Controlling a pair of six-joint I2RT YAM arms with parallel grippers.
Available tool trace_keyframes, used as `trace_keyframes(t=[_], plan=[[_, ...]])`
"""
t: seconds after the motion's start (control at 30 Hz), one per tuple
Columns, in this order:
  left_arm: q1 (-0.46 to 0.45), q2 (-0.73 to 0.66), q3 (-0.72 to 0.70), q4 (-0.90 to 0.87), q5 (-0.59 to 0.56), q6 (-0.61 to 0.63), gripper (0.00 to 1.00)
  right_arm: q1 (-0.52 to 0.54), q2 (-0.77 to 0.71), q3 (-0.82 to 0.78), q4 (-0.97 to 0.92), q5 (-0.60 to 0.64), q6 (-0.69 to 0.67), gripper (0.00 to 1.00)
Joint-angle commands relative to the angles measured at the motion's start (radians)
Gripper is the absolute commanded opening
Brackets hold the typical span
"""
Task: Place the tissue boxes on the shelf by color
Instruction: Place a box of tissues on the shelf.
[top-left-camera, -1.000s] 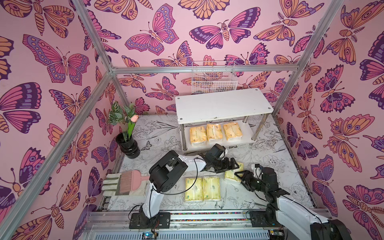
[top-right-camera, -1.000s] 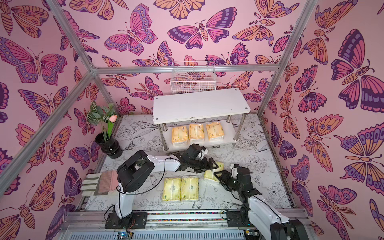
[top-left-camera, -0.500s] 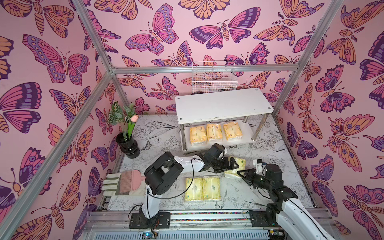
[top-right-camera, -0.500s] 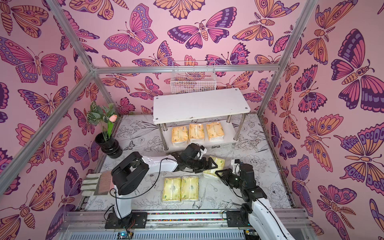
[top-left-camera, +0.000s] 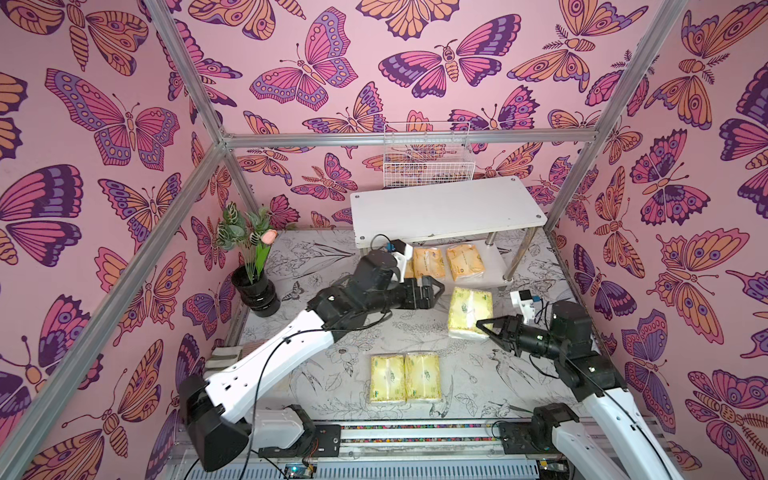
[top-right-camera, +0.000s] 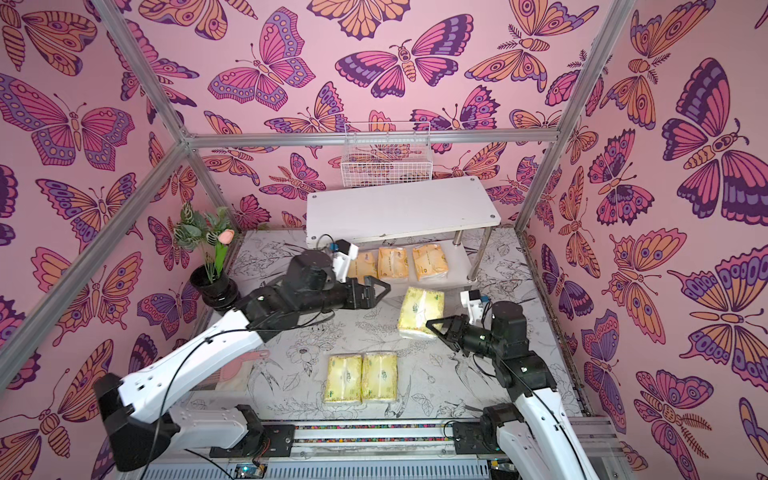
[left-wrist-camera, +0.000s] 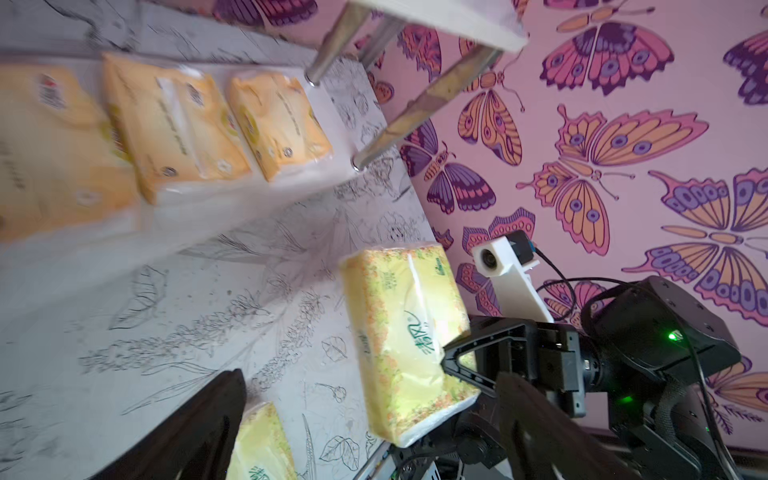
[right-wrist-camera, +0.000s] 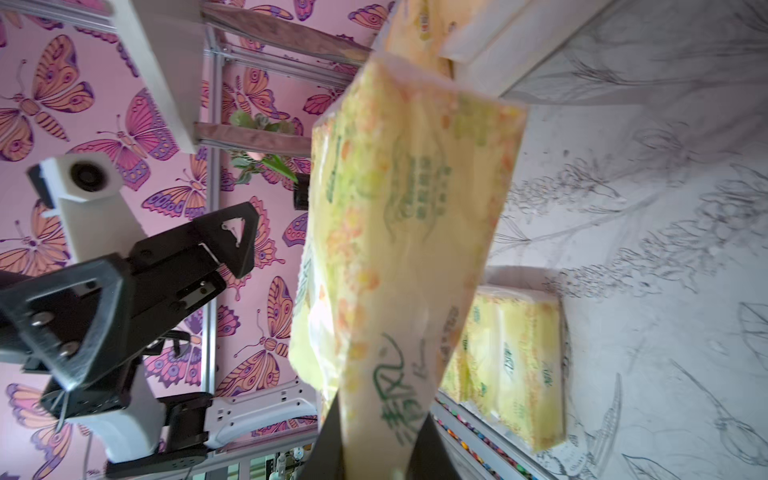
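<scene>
Pale-green tissue pack (top-left-camera: 469, 306) picked up: left gripper (top-left-camera: 437, 291) empty, jaws apart, just beside it; right gripper (top-left-camera: 484, 327) clamps near end. Pack apparently airborne, long axis pointing toward bare-topped shelf (top-left-camera: 449, 208).

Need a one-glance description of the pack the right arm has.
Find the white shelf. Just in front of its lower board is a pale green pack. Unlike the pair near the front rail, it is alone, one end pinched in the right gripper.
</scene>
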Motion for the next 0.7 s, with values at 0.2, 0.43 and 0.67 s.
trace_keyframes(t=[0.2,0.43,0.67], plan=[[0.268,-0.098,0.212,-0.343,-0.137,0.143,0.99,0.07,0.282,0.504,-0.004,-0.083,-0.072,0.06],[0.495,-0.058,0.265,-0.347,0.035,0.134,0.99,0.169,0.589,0.848,0.063,-0.031,-0.065,0.06],[0.598,-0.017,0.325,-0.346,0.112,0.129,1.0,0.25,0.902,1.163,-0.016,0.006,-0.079,0.09]])
